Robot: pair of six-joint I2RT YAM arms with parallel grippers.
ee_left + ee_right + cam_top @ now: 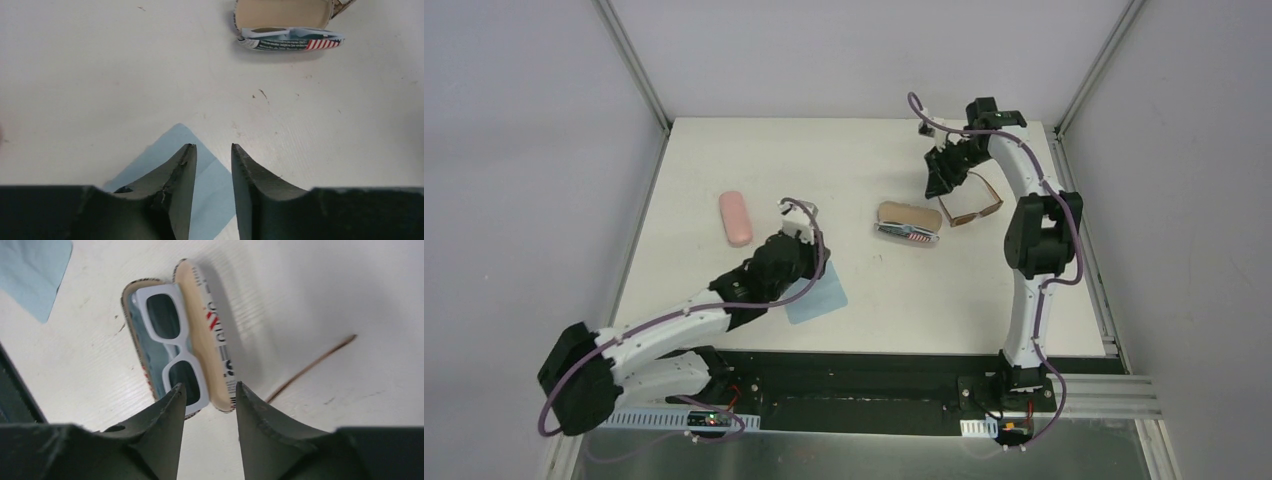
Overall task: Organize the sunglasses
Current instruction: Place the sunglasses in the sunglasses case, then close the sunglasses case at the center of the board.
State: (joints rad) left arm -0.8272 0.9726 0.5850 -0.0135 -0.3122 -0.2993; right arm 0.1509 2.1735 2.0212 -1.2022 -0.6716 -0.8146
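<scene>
The whitish-framed sunglasses (170, 345) lie folded in the open lettered case (210, 335), which sits mid-table (909, 215); in the left wrist view the frame (265, 32) shows edge-on in the case. The brown-framed sunglasses (972, 205) lie unfolded on the table just right of the case, both temples (310, 367) showing. My right gripper (209, 385) hovers open and empty behind the case's near end and over the brown pair (942, 178). My left gripper (214, 146) is open and empty over a light blue cloth (160, 152).
A closed pink case (736, 218) lies at the left of the table. The light blue cloth (822, 295) lies near the front edge, seen too in the right wrist view (32, 270). Walls enclose the table on both sides and at the back.
</scene>
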